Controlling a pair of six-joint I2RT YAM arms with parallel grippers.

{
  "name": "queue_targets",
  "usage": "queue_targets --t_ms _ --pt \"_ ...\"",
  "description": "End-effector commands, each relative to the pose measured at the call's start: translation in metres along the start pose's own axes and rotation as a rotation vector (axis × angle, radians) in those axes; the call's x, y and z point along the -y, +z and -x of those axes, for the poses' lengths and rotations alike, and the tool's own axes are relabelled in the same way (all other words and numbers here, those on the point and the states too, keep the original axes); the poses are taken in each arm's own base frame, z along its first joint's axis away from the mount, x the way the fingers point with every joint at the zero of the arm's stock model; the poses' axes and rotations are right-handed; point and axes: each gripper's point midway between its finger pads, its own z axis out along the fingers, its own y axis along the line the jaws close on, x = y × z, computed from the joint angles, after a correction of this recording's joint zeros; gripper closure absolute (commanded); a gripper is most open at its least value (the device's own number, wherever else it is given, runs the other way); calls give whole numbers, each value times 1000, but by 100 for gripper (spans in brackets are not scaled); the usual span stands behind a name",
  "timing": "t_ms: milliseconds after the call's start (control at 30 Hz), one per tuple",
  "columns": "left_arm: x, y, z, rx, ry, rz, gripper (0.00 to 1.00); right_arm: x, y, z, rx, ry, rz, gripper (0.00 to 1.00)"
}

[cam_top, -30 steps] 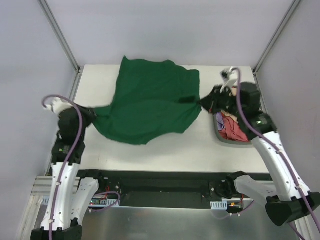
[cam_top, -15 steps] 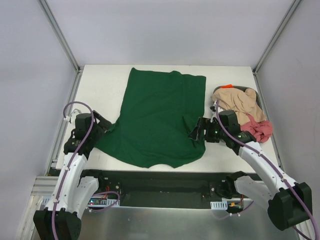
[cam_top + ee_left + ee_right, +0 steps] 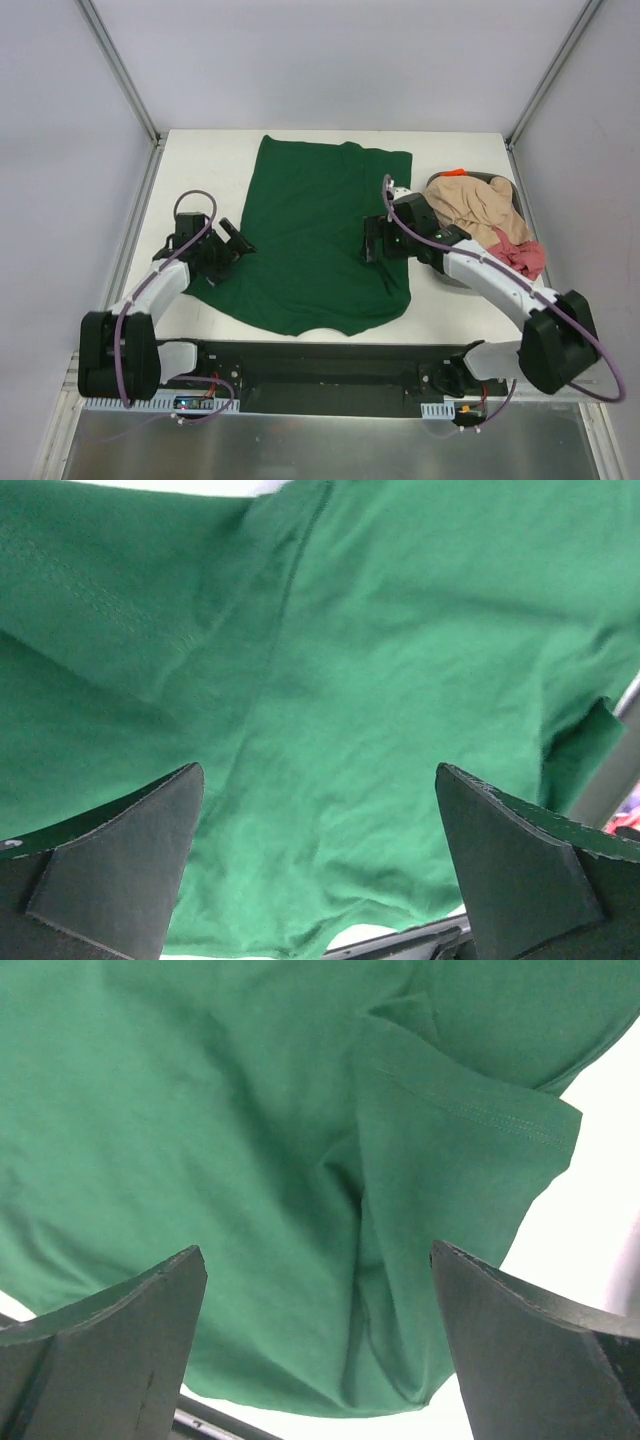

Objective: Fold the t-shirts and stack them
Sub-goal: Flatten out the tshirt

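Fold prep: green t-shirt (image 3: 315, 225) is laid spread on the worktop (image 3: 200, 165).
Spread wide and empty are the left end effector (image 3: 233, 243) and right end effector (image 3: 373, 244). Cloth is judged light, limp, non-fragile; sleeve hems or side edges are to be pinched.

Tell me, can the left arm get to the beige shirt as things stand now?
Probably not. The left gripper is at the left edge of the green shirt, while the beige shirt lies at the far right. The whole green shirt and the right arm are between them.
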Motion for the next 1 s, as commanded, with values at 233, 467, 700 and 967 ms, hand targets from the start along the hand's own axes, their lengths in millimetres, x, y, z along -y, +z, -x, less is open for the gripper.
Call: queue_targets --t_ms 233,467,700,967 --pt "-43 47 -12 -143 24 137 1 37 62 -17 -99 51 -221 4" --pt "-75 41 3 -110 -70 194 1 99 32 -62 -89 203 -511 28" --pt "-88 35 13 -76 -81 248 1 96 4 -83 26 318 -437 88" --pt "-93 31 19 -59 -80 272 1 92 -51 -98 68 384 -393 53"
